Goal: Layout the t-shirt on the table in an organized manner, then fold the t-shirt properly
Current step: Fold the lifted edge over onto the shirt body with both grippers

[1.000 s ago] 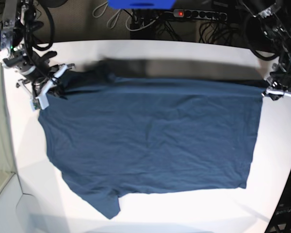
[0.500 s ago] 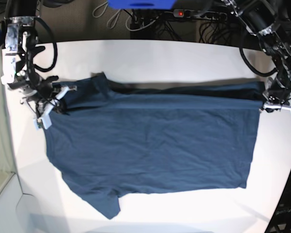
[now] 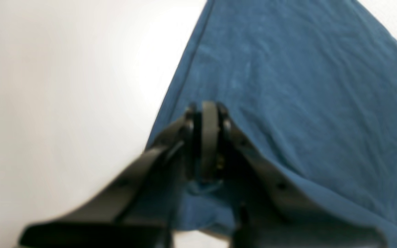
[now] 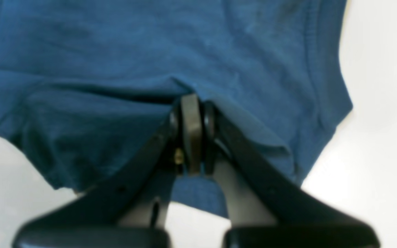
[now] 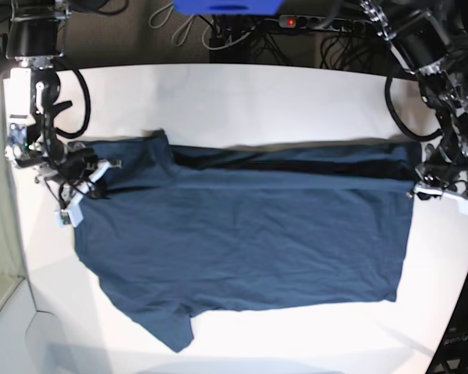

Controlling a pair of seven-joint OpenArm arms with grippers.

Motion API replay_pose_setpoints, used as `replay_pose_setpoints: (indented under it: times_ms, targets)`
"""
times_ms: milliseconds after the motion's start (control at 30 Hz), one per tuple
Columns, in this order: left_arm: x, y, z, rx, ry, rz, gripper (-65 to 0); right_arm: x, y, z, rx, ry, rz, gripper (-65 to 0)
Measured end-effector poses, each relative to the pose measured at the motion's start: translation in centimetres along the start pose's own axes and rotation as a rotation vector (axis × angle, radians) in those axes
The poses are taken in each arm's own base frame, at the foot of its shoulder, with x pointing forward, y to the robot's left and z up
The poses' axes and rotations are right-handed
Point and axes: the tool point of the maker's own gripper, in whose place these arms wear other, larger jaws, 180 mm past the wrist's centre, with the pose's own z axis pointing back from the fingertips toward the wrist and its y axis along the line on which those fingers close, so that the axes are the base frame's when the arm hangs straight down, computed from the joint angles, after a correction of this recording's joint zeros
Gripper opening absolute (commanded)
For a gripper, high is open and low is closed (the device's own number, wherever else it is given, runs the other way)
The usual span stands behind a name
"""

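Note:
The dark navy t-shirt (image 5: 242,234) lies spread across the white table (image 5: 242,93), its far edge doubled over along the back. At the shirt's right far corner my left gripper (image 5: 421,189) is shut on the cloth; in the left wrist view its jaws (image 3: 207,137) pinch the blue fabric (image 3: 305,86). My right gripper (image 5: 93,175) is shut on the shirt's left far corner, near a sleeve. From the right wrist camera the closed jaws (image 4: 191,131) hold a bunched fold of the t-shirt (image 4: 98,69). One sleeve (image 5: 168,327) points toward the near edge.
Cables and a power strip (image 5: 320,23) lie behind the table's far edge. A blue object (image 5: 226,6) sits at the top. The table's curved edge (image 5: 452,312) runs down the right side. Bare white tabletop surrounds the shirt.
Both grippers have drawn the shirt's far edge toward the near side, and the folded band along the back has widened. The right gripper has also shifted slightly left.

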Motion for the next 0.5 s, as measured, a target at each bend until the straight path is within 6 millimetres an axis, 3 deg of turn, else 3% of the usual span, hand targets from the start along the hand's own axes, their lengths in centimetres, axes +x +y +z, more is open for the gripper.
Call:
replay_pose_setpoints:
  times_ms: [300,500]
  targets:
    - [-0.6,0.5,-1.5,0.003,0.046,0.037,-65.0,-0.1,-0.4,-0.6,-0.002,0.008,-0.017,-65.0]
    - [1.1,-0.3,-2.0,0.006,0.022,0.020,-65.0,0.2,-0.4,-0.6,-0.002,0.005,-0.016,-65.0]
